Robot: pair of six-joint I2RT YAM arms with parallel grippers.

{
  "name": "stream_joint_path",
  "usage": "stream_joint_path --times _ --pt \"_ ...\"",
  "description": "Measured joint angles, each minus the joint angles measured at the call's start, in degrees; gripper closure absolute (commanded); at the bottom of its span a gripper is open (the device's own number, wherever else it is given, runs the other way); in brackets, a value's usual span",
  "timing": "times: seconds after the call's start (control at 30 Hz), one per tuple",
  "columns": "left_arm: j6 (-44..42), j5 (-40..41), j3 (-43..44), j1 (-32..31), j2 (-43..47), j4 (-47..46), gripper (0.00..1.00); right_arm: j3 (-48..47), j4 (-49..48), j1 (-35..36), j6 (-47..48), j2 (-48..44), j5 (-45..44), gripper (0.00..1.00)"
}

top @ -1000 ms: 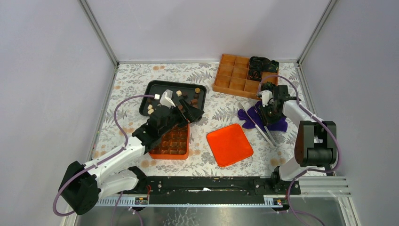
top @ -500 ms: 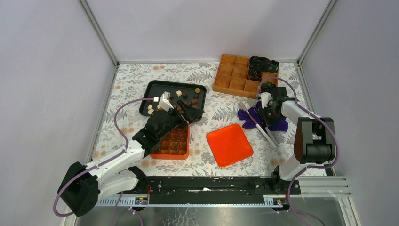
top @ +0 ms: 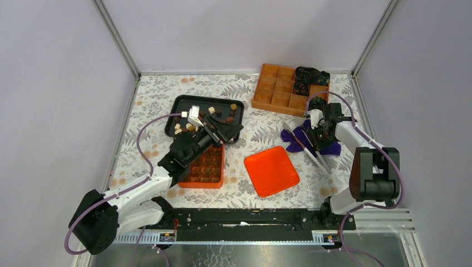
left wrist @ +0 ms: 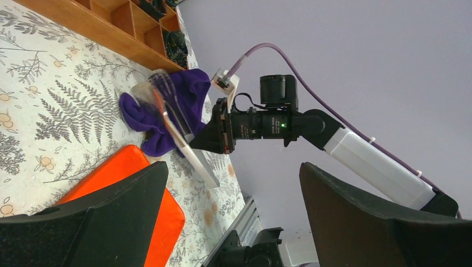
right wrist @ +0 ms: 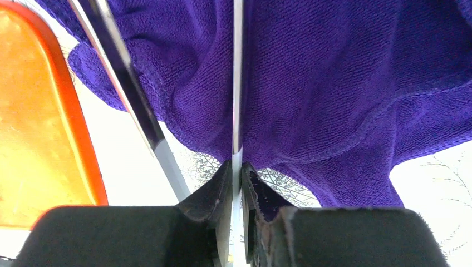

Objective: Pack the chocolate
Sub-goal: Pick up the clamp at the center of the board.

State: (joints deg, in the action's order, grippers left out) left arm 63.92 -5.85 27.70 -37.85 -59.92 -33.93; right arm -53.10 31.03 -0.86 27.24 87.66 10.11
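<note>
Over on the right side of the table [top: 156, 89], the right tool [right wrist: 237, 169] is down low on the purple cloth [right wrist: 334, 83]. Its jaws are pinched together on one thin arm of the clear tongs [left wrist: 183, 139]. The wrist view shows that strip running straight up from between the fingertips, with the other arm of the tongs slanting off to the left. The tongs lie across the cloth, and their near end sticks out to the right of the orange lid [top: 271, 171], which sits flat mid-table.

The chocolate [top: 212, 110] is on the left. Loose cream and brown bits are scattered in the black tray [top: 207, 98] at the back. Right in front of it and touching it, the orange box [top: 201, 184] looks to have brown pieces in its grid cells.

The left tool [top: 227, 132] hangs above the tray's near right corner, by the box's far edge, with its jaws wide apart. It isn't touching anything.

A wooden organizer [top: 273, 89] sits at the back right, with dark bundles [top: 311, 75] in its right-hand cells.
</note>
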Motion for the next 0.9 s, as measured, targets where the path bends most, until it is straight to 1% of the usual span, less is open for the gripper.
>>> stream_joint_path --times 0.07,0.13,0.3,0.4,0.6,0.7,0.9 --pt "0.09 -0.17 0.0 0.0 0.0 -0.37 0.05 0.44 0.02 0.0 0.13 0.17 0.02 0.74" --pt "0.15 -0.24 -0.02 0.0 0.0 -0.66 0.05 1.07 0.04 0.0 0.37 0.42 0.04 0.73" --pt "0.52 -0.33 -0.24 0.0 0.0 -1.22 0.05 2.6 0.85 0.0 0.96 0.57 0.0 0.73" --pt "0.68 -0.39 -0.24 0.0 0.0 -1.27 0.05 3.02 1.44 0.0 1.29 0.5 -0.17 0.74" --pt "0.94 -0.63 -0.24 0.0 -0.11 -1.62 0.05 4.98 1.66 0.0 1.6 -1.09 -0.22 0.82" --pt "1.14 -0.98 -0.24 0.0 -0.57 -2.49 0.05 5.29 1.33 -0.04 1.44 -0.55 -0.24 0.83" --pt "1.18 -1.81 -0.24 0.0 -0.85 -3.1 0.05 5.29 1.2 -0.37 1.03 -0.5 -0.55 0.96"
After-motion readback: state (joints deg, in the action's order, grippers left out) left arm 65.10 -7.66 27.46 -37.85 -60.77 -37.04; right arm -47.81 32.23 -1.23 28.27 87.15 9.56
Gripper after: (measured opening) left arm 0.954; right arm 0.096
